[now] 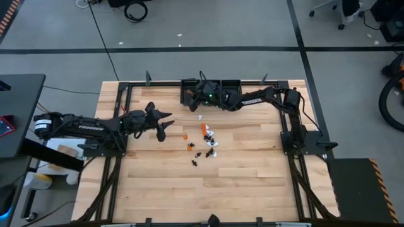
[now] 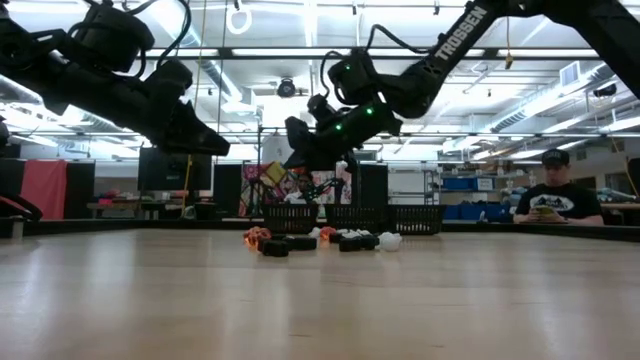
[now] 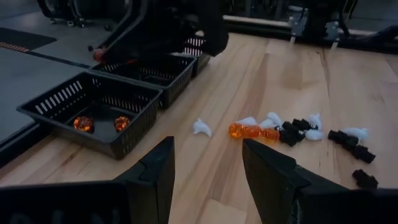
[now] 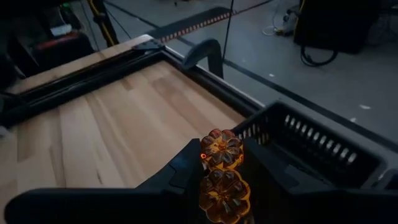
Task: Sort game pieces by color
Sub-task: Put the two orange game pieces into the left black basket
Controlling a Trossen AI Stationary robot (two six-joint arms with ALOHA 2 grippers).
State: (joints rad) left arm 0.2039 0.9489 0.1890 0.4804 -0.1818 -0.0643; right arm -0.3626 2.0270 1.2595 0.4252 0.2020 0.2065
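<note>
From above, we read TROSSEN on our right arm as the right gripper (image 1: 201,96) reaches the bins (image 1: 211,88) at the far edge; game pieces (image 1: 205,142) lie mid-table amid open wood. At table level the same lettering shows. Wrist views: left gripper (image 3: 205,171) spread empty, right clenched on orange pieces (image 4: 222,171).

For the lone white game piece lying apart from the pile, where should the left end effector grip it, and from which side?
The lone white game piece lies flat on bare table, with no neighbours touching. The open left end effector should probably descend from straight above and pinch across its narrow middle, since its pointed ends look harder to hold.
</note>
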